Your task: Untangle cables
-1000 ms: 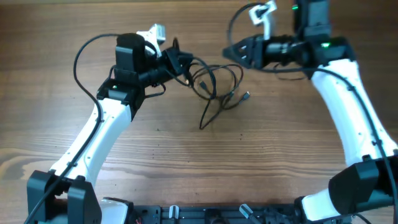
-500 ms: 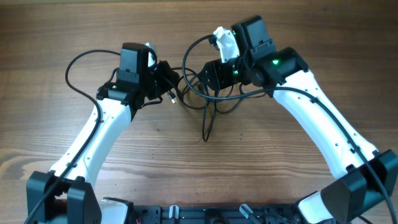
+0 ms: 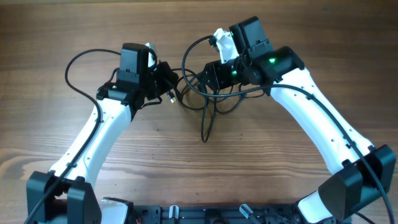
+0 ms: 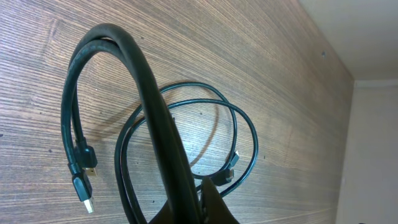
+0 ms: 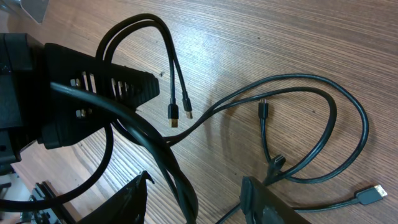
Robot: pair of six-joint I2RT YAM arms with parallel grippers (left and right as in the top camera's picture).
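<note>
The untangling looks barely begun. The cables (image 3: 208, 102) form one knot of overlapping loops on the table (image 3: 280, 168), between your two arms, and no cord lies separate yet. Your left gripper (image 3: 169, 84) is clenched on a folded strand, holding it up in an arch. Your right gripper (image 5: 194, 185) is released, fingers apart astride one strand, pinching nothing. The cords are thin, black, smooth and rubbery, with small metal-tipped plugs (image 5: 180, 115). The table is matte wood grain.

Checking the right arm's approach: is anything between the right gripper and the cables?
Nothing visible. The right gripper's open fingers flank a strand of the cables, close to the left gripper, which is shut on the same bundle.
</note>
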